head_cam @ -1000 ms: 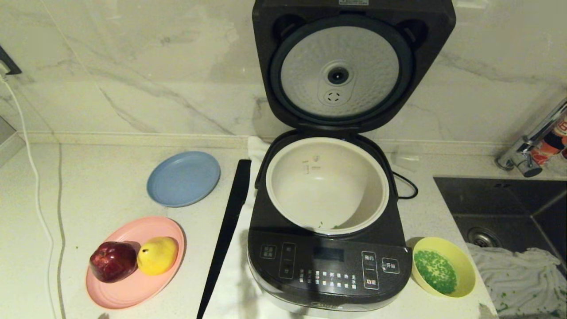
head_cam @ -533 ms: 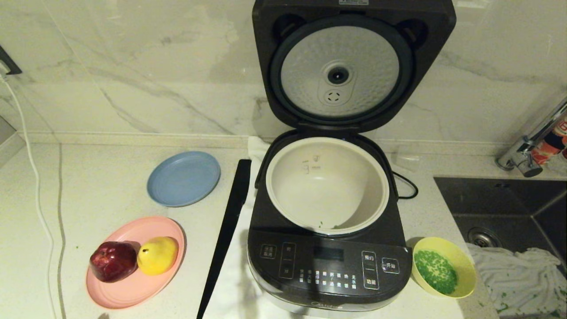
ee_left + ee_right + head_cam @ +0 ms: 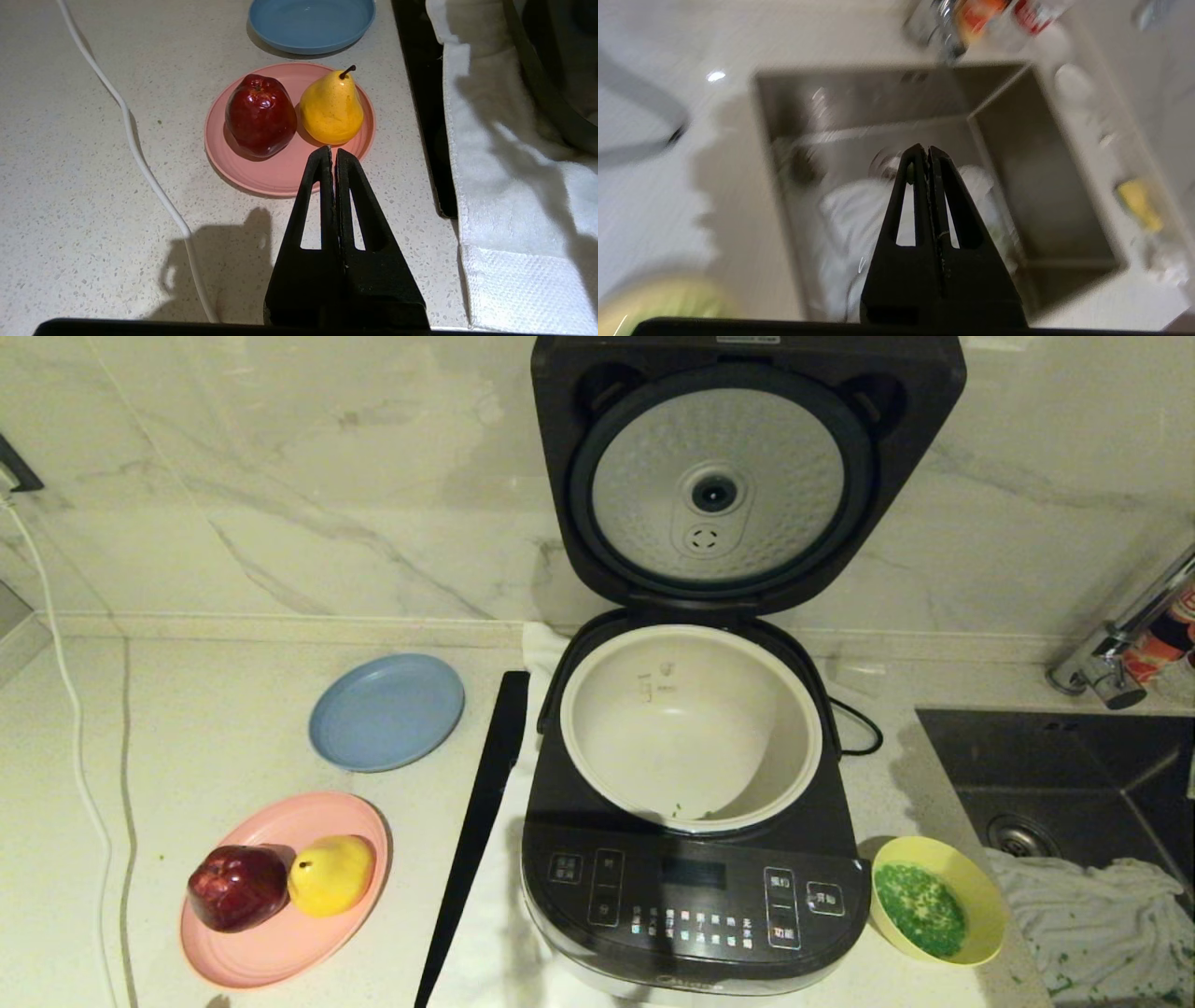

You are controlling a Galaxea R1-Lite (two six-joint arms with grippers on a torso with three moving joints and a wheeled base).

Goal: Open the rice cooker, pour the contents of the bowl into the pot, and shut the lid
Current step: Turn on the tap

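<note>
Two pincers: both were seen clenched, nothing gripped.
Left pincer [image 3: 332,150]: was held above the tabletop [image 3: 93,196], over the near rim of the pink plate [image 3: 280,175], which carried a red apple [image 3: 260,115] and a yellow pear [image 3: 331,109].
Right pincer [image 3: 923,148]: was held above the sink [image 3: 1017,154], over a white cloth [image 3: 850,210].
Rice cooker [image 3: 691,896]: was placed mid-tabletop.
Lid [image 3: 747,476]: was raised upright, silver disc exposed.
Pot [image 3: 691,723]: was seated in the cooker; a few green bits were seen inside.
Bowl [image 3: 938,910]: was set just right of the cooker.
Contents of the bowl [image 3: 920,907]: were retained in the bowl.
</note>
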